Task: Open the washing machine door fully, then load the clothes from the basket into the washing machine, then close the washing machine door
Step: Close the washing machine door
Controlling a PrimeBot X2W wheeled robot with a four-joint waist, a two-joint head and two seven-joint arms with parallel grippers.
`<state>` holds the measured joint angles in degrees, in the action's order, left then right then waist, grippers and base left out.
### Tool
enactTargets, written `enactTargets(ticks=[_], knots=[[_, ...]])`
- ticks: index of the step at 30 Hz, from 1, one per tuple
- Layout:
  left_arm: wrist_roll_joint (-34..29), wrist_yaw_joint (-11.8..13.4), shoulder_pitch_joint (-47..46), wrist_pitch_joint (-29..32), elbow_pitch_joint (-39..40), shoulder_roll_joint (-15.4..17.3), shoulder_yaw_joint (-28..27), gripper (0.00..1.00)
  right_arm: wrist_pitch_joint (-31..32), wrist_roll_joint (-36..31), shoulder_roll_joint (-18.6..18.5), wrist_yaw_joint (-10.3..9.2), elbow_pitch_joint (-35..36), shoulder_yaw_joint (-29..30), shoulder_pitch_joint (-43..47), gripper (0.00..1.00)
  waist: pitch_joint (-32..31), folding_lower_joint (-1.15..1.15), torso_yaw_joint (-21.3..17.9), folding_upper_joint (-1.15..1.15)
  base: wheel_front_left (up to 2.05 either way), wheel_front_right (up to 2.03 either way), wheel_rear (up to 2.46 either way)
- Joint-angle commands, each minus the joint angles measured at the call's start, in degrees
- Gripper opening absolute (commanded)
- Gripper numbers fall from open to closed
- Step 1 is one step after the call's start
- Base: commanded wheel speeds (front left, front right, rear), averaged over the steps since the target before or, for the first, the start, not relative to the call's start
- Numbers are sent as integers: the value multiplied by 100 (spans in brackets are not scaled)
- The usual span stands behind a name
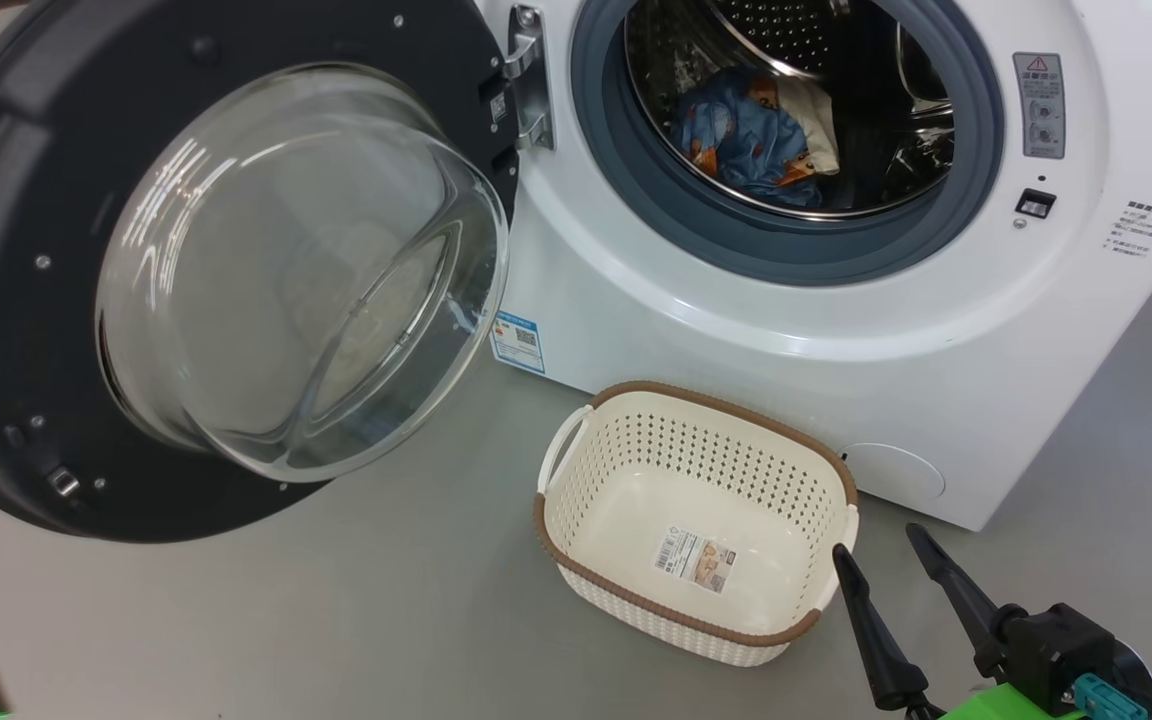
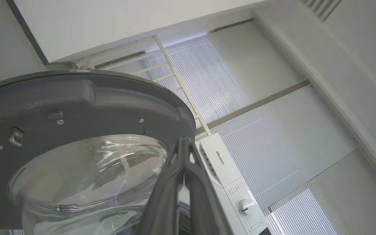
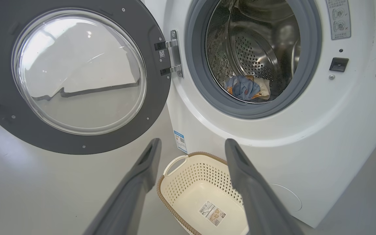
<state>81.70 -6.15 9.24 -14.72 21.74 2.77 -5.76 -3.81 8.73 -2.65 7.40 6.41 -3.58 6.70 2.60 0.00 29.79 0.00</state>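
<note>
The washing machine (image 1: 836, 330) (image 3: 321, 130) stands with its round black door (image 1: 26, 330) (image 3: 77, 143) swung wide open to the left. Blue and cream clothes (image 1: 751, 130) (image 3: 245, 87) lie inside the steel drum. The white basket (image 1: 576, 480) (image 3: 175, 192) sits on the floor below the opening, holding nothing but its label. My right gripper (image 1: 881, 545) (image 3: 193, 143) is open at the basket's right end, above the floor. My left gripper (image 2: 184, 141) is shut with nothing in it, low beside the door's (image 2: 77, 101) glass bowl, pointing upward.
Grey floor (image 1: 336, 620) spreads in front of the machine and under the open door. The left wrist view looks up at a ceiling, window blinds (image 2: 256, 107) and the machine's control panel (image 2: 230, 176).
</note>
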Motion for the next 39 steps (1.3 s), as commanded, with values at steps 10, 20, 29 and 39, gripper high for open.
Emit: enactTargets(ticks=[10, 20, 29, 39], knots=[[1826, -132, -572, 282, 258, 638, -1738, 0, 112, -153, -22, 9, 268, -183, -334, 100, 188, 0, 50, 0, 0, 0, 0], [2660, -3, -1822, 1161, -1655, 1973, -2261, 0, 204, -184, -92, 9, 360, -194, -432, 100, 325, 0, 51, 0, 0, 0, 0], [3004, 534, -2926, 1934, -3494, 2853, -1922, 0, 273, -179, -164, 9, 453, -175, -389, 100, 395, 0, 39, 0, 0, 0, 0], [3040, 804, -3608, 2530, -4744, 3190, -1504, 0, 424, -164, -308, 9, 599, -247, -457, 100, 611, 0, -63, 0, 0, 0, 0]])
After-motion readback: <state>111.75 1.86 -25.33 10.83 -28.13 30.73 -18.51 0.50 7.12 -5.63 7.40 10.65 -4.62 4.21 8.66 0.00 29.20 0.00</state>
